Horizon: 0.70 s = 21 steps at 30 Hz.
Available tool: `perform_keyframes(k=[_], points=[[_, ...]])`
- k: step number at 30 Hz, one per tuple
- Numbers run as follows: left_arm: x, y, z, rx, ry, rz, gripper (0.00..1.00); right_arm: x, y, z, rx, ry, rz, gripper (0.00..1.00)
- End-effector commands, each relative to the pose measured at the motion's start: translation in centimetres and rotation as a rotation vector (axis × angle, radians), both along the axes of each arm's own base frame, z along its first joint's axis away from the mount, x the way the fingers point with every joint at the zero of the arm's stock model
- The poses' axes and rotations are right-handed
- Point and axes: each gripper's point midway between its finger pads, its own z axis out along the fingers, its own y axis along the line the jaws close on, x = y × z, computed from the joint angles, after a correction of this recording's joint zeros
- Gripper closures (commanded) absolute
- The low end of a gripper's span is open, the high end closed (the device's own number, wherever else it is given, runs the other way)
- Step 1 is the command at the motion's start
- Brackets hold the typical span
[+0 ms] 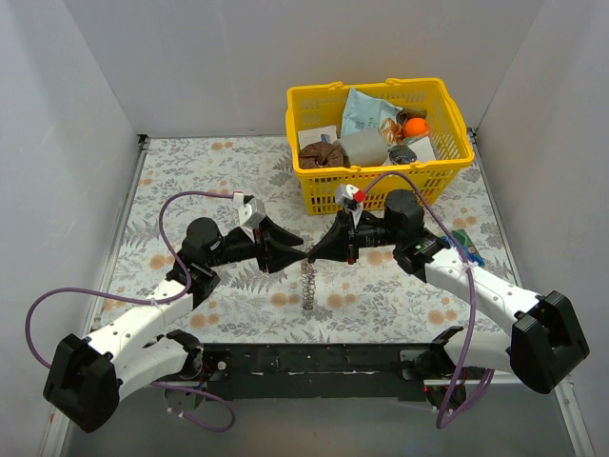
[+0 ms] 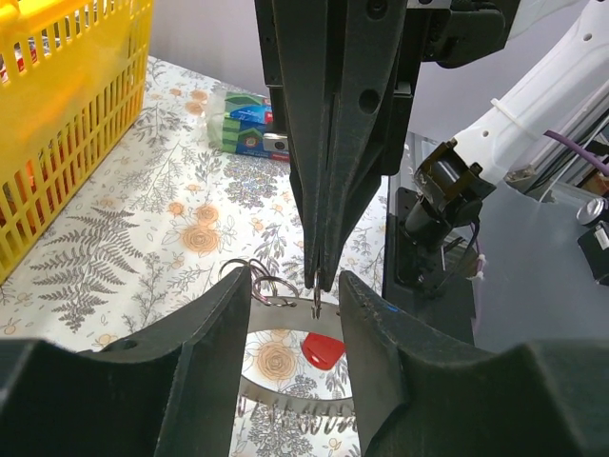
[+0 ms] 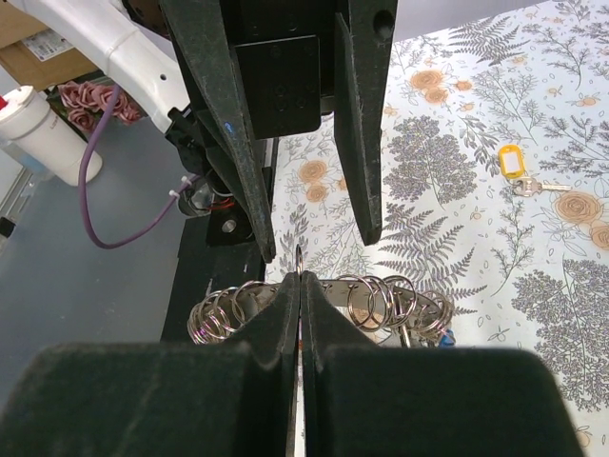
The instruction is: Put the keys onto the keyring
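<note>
The keyring (image 1: 307, 286) hangs on edge between my two grippers, above the flowered table. Its flat band (image 2: 285, 307) carries several small split rings (image 3: 381, 300). My right gripper (image 3: 301, 281) is shut on one small split ring (image 3: 299, 255) that sits on the band. It shows from above in the left wrist view (image 2: 319, 281). My left gripper (image 2: 295, 281) is open, its fingers either side of the band and not closed on it. A red key head (image 2: 324, 350) shows through the ring's centre. A yellow-headed key (image 3: 514, 162) lies on the table.
A yellow basket (image 1: 381, 174) full of objects stands at the back right, close behind the right arm. It also shows in the left wrist view (image 2: 67, 114). A small green and blue box (image 2: 243, 124) lies at the table's right side. A black rail (image 1: 314, 367) marks the near edge.
</note>
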Motion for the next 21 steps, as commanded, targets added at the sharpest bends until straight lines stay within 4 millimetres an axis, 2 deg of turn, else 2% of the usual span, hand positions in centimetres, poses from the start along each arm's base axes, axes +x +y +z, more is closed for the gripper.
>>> perform_keyframes(k=[1, 9, 16, 21], points=[[-0.6, -0.1, -0.2, -0.003, -0.006, -0.025, 0.59, 0.1, 0.1, 3.9, 0.08, -0.116, -0.003, 0.99], [-0.7, -0.2, -0.8, -0.001, 0.012, -0.042, 0.6, 0.1, 0.0, 4.3, 0.087, -0.126, -0.013, 0.99], [-0.7, -0.4, -1.1, 0.005, 0.023, -0.058, 0.68, 0.1, 0.0, 4.4, 0.089, -0.128, -0.014, 0.99], [-0.7, -0.3, -1.4, 0.011, 0.026, -0.05, 0.7, 0.2, -0.1, 4.6, 0.094, -0.136, -0.025, 0.99]])
